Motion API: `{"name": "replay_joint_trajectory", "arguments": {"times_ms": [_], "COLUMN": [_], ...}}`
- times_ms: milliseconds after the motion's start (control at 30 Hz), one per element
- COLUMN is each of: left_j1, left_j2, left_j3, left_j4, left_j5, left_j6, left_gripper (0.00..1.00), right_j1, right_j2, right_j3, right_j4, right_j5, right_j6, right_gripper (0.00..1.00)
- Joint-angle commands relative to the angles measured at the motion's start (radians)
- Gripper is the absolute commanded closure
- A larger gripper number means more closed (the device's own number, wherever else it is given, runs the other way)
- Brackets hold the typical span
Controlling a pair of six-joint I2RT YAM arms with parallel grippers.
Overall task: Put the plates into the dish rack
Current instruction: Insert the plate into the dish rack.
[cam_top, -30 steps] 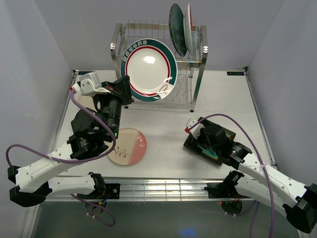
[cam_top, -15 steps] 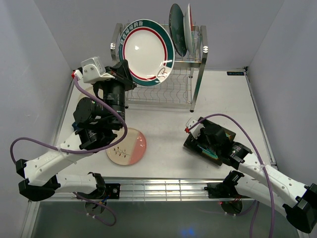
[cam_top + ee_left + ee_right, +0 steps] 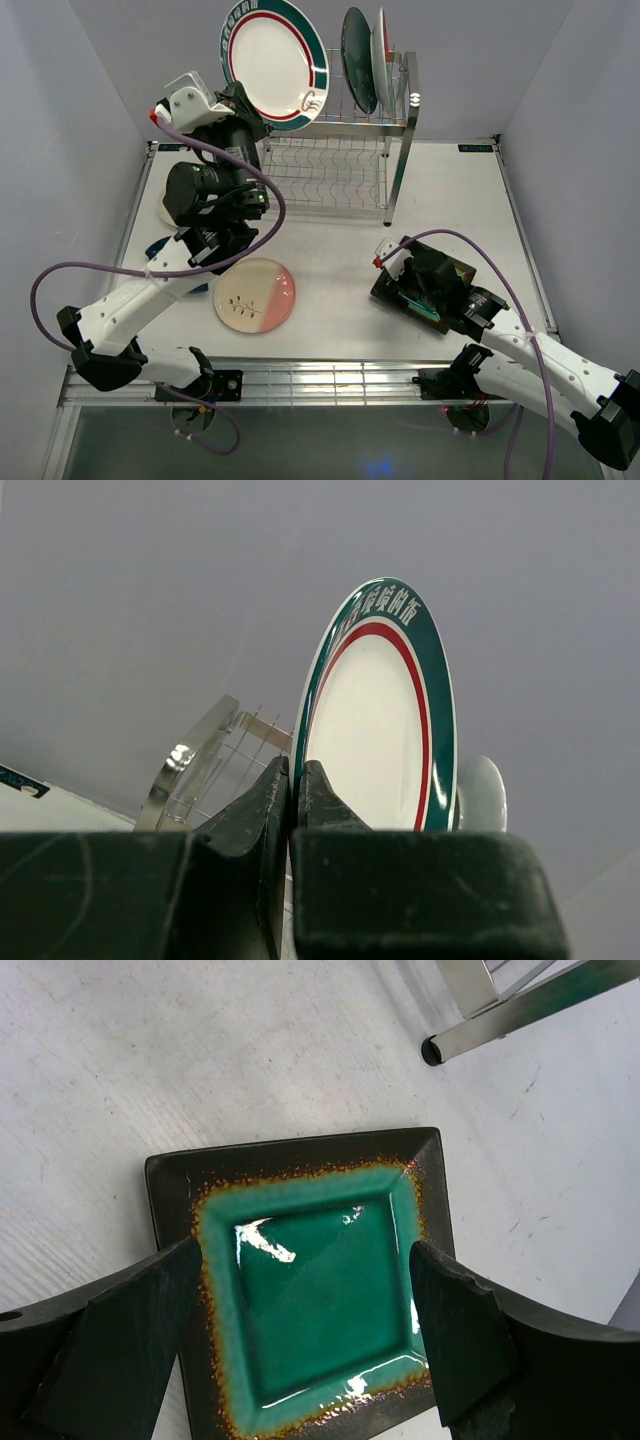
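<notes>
My left gripper (image 3: 238, 106) is shut on the lower rim of a white plate with a teal and red rim (image 3: 275, 62), held upright above the left end of the dish rack (image 3: 340, 160). In the left wrist view the jaws (image 3: 295, 780) pinch that plate's edge (image 3: 385, 730). Two plates, one dark teal (image 3: 358, 60) and one white (image 3: 382, 45), stand in the rack's top tier. My right gripper (image 3: 418, 285) is open just above the square green plate (image 3: 315, 1290), one finger on each side. A pink-and-cream plate (image 3: 255, 293) lies flat on the table.
A cream plate's edge (image 3: 164, 212) peeks from behind the left arm near the table's left side. One rack leg (image 3: 500, 1010) stands just beyond the square plate. Grey walls close in the table at left, right and back.
My left arm has raised the teal-and-red rimmed plate from in front of the rack's lower tier up to above its top left. The right arm has not moved.
</notes>
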Motion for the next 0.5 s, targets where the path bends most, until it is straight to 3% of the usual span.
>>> {"name": "replay_joint_trajectory", "arguments": {"times_ms": [0, 467], "left_j1": [0.047, 0.131], "left_j2": [0.038, 0.277], "left_j3": [0.069, 0.239], "left_j4": [0.054, 0.109], "left_j5": [0.023, 0.053], "left_j6": [0.023, 0.089], "left_gripper": [1.0, 1.0], "right_j1": [0.011, 0.013], "right_j2": [-0.004, -0.026], "right_j3": [0.002, 0.001], "right_j4": [0.038, 0.038], "right_j5": [0.025, 0.027], "right_j6": [0.012, 0.016], "right_gripper": [0.1, 0.1]}}
